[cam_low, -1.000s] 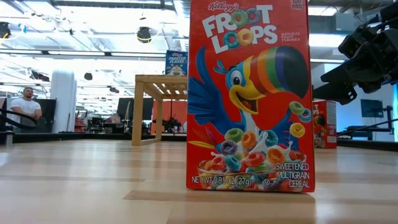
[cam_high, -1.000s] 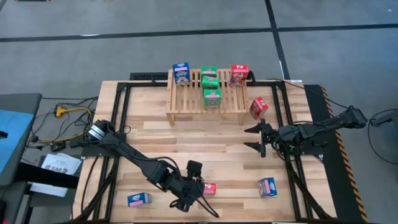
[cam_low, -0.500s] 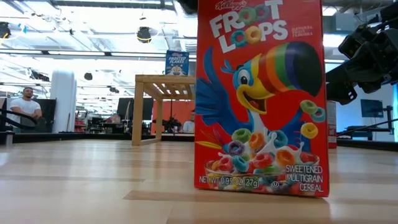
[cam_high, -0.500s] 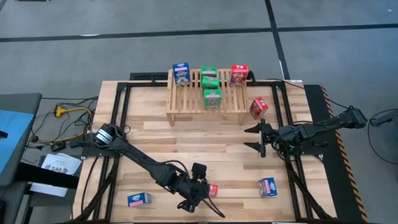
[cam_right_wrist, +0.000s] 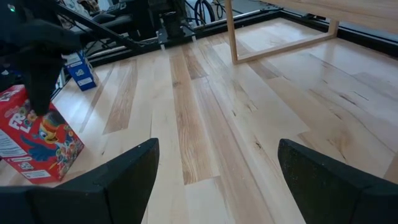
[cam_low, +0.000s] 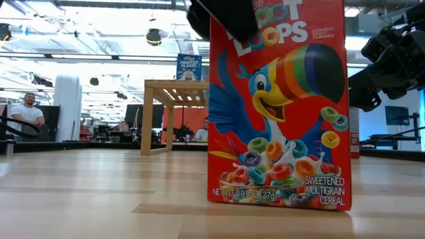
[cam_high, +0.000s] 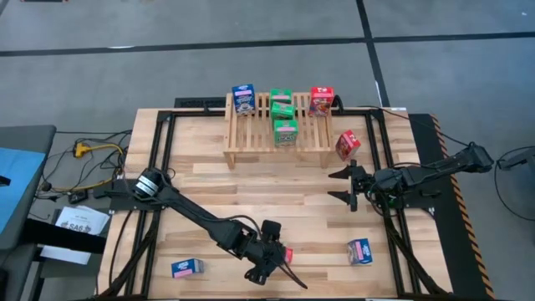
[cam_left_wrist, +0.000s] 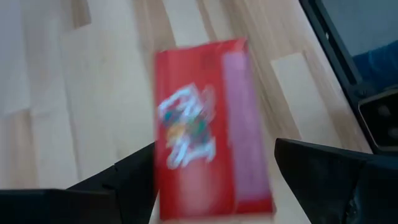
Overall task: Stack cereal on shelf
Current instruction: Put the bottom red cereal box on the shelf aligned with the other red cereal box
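High view shows five small printed cardboard cereal boxes (cam_high: 282, 106) on the low light-wood slatted shelf (cam_high: 235, 139) at twelve o'clock, four off it, the left gripper (cam_high: 274, 261) spread around a red cardboard box (cam_high: 286, 253) at six o'clock, and the right gripper (cam_high: 343, 186) released at three o'clock.

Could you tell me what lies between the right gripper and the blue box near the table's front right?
Nothing: in the high view only bare wooden table separates the open right gripper from that blue box.

Overhead camera straight down on the whole light-wood plank table (cam_high: 276, 196), low camera at tabletop level pressed close to a red printed cardboard cereal box (cam_low: 277, 109), both wrist cameras sharing that box
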